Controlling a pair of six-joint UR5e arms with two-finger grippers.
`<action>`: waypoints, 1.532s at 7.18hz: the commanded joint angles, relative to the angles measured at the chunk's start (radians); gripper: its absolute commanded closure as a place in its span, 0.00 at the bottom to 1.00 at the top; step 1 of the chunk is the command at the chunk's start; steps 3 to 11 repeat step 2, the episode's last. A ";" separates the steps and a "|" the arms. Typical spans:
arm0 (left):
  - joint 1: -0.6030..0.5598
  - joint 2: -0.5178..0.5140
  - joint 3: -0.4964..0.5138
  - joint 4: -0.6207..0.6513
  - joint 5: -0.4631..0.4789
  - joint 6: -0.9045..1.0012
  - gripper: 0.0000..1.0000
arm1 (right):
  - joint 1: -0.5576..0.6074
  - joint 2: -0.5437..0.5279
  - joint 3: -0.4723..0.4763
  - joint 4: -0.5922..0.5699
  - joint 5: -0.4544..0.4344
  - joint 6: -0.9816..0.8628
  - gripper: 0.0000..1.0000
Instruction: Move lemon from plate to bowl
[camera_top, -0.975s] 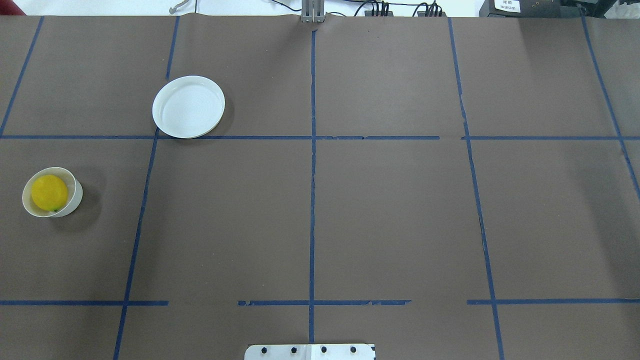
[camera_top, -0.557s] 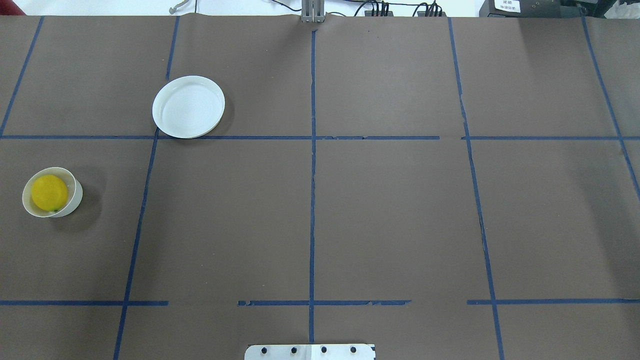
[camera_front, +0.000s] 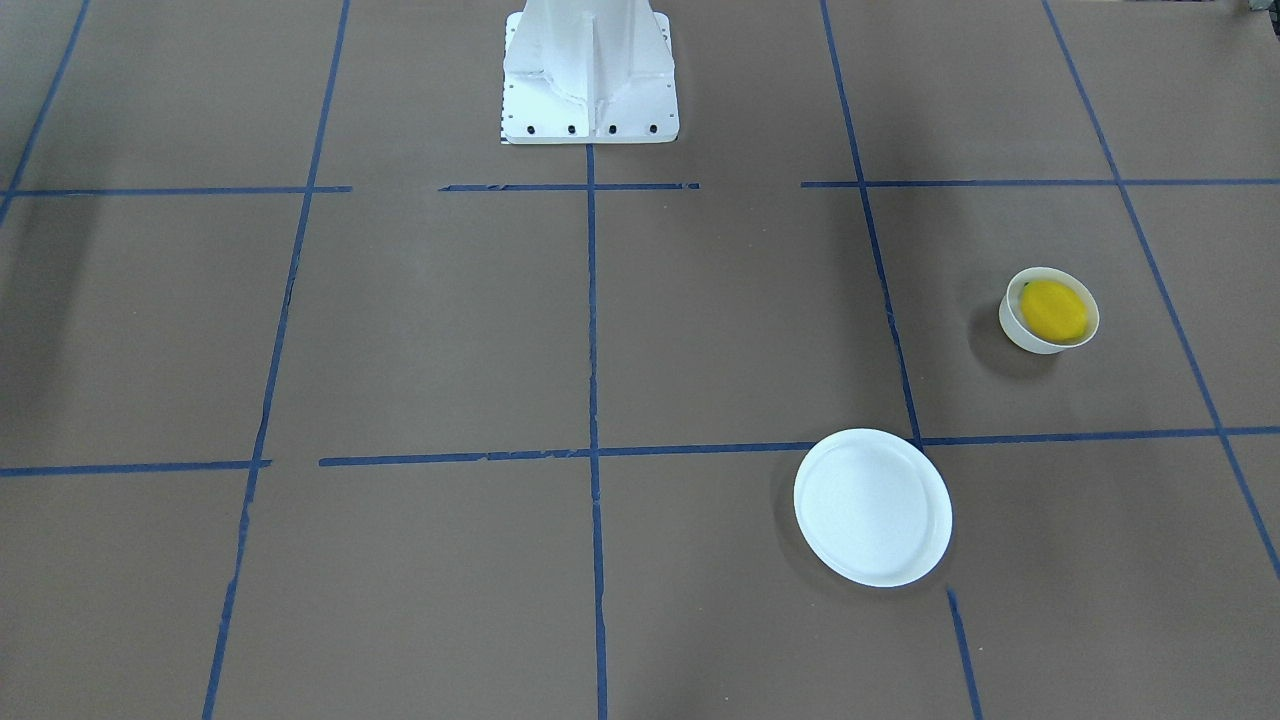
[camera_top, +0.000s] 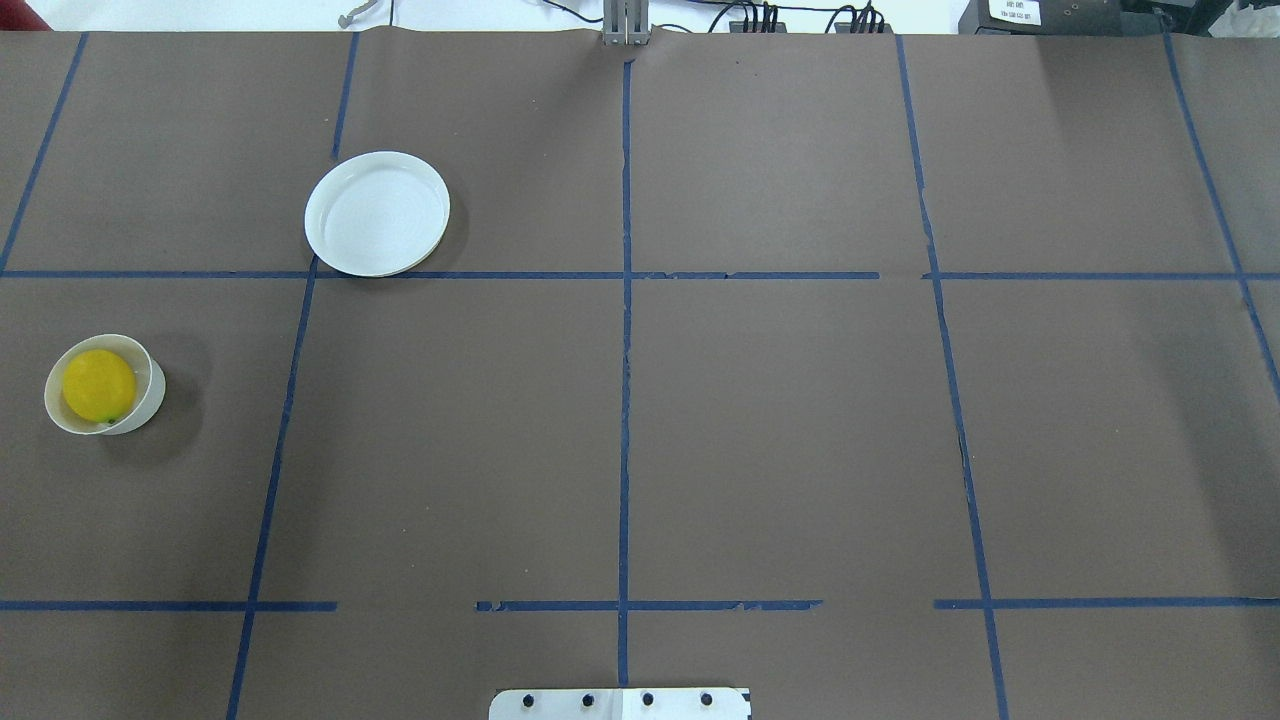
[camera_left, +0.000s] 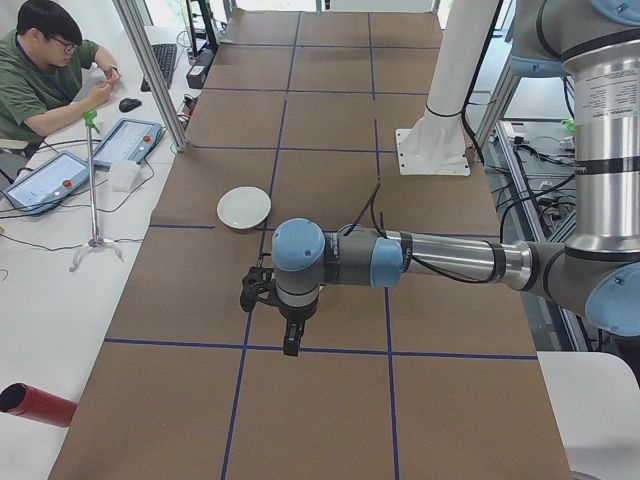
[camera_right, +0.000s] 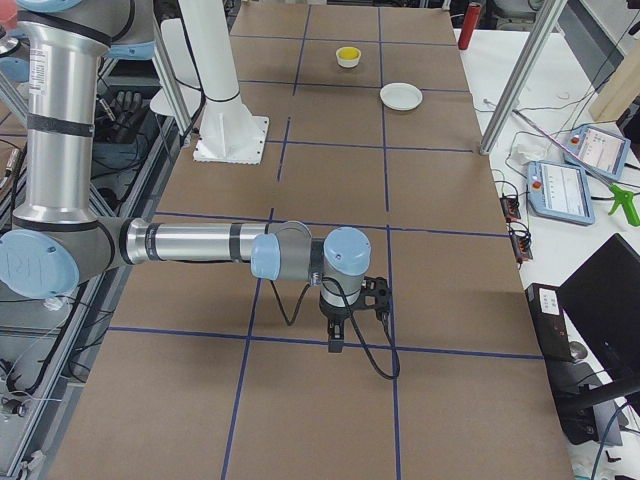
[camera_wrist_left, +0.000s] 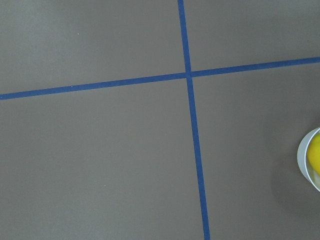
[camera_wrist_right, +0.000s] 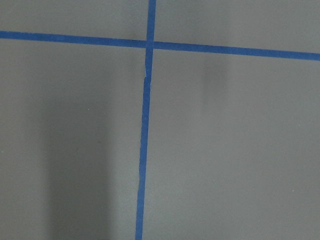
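Note:
The yellow lemon (camera_top: 98, 385) lies inside the small white bowl (camera_top: 151, 398) at the table's left side; both also show in the front view, the lemon (camera_front: 1053, 308) in the bowl (camera_front: 1018, 333). The flat white plate (camera_top: 377, 212) stands bare, farther from the robot's base and to the right of the bowl. The left wrist view catches the bowl's rim (camera_wrist_left: 306, 159) at its right edge. My left gripper (camera_left: 290, 345) and my right gripper (camera_right: 335, 345) show only in the side views, held high over the table; I cannot tell whether they are open or shut.
Brown paper with blue tape lines (camera_top: 625, 350) covers the table. The robot's white base (camera_front: 588, 75) stands at the near edge. An operator (camera_left: 45, 75) sits at a side desk with tablets. A red cylinder (camera_left: 35, 405) lies beside the table's end.

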 joint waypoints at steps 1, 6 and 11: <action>0.000 0.000 0.001 0.001 0.001 0.000 0.00 | 0.000 0.000 0.000 0.000 0.000 0.000 0.00; 0.000 0.000 0.001 0.001 0.001 0.000 0.00 | 0.000 0.000 0.000 0.000 0.000 0.000 0.00; 0.000 0.000 0.001 0.001 0.001 0.000 0.00 | 0.000 0.000 0.000 0.000 0.000 0.000 0.00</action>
